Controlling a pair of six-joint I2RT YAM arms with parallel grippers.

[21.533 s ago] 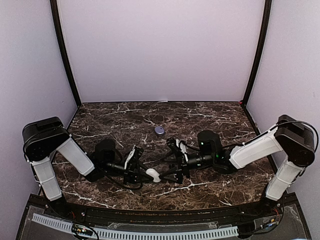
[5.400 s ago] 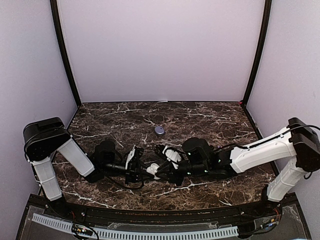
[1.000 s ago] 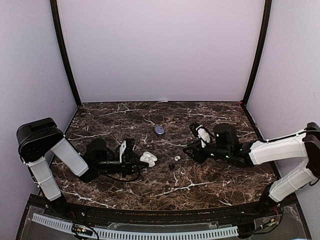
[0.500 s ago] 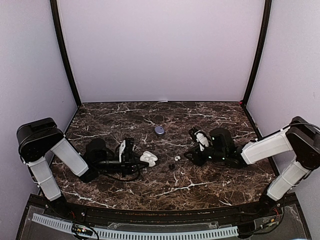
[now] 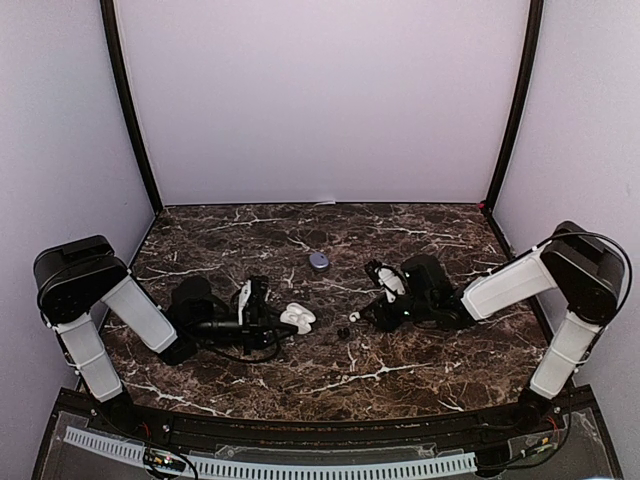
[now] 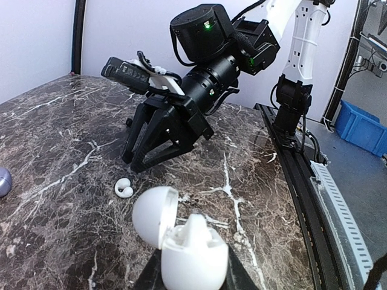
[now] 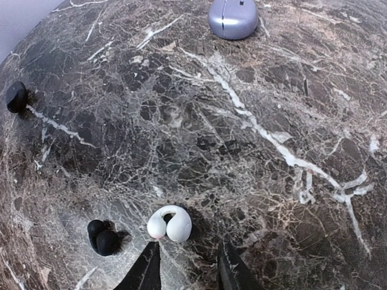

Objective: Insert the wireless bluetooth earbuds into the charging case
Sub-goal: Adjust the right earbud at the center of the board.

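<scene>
Right gripper [image 7: 189, 260] jaws part-open, empty, just behind white earbud [image 7: 170, 224]; black earbud [image 7: 103, 237] beside it (purple case [image 7: 233, 18] well apart). Left gripper [image 6: 192, 281] jaws clamp open white charging case [image 6: 181, 232].

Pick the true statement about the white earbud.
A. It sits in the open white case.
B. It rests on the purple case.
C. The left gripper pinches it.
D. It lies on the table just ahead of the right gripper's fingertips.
D: the white earbud lies on the table just beyond the open right gripper; the left gripper is shut on the white case.
</scene>
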